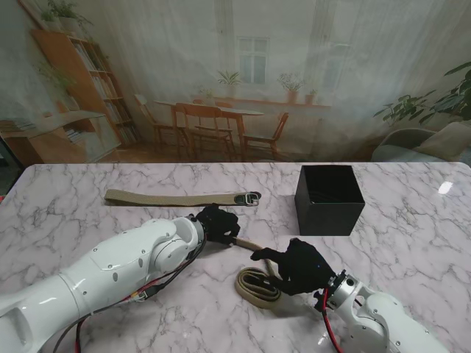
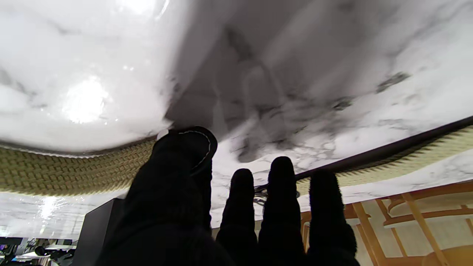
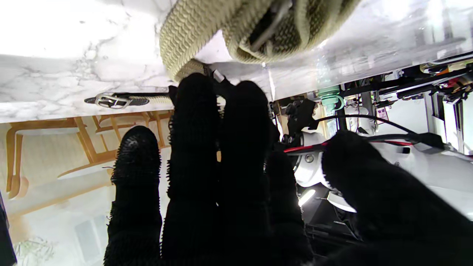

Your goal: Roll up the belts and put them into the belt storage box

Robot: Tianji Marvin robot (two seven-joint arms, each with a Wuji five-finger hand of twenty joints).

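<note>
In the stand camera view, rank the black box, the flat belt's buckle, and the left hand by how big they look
Largest to smallest:
1. black box
2. left hand, though part may be hidden behind the arm
3. buckle on the flat belt

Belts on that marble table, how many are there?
2. One belt lies flat and straight, farther from me, left of the black box. The other belt is partly coiled nearer to me, between the left hand and the right hand. None seems hidden.
</note>
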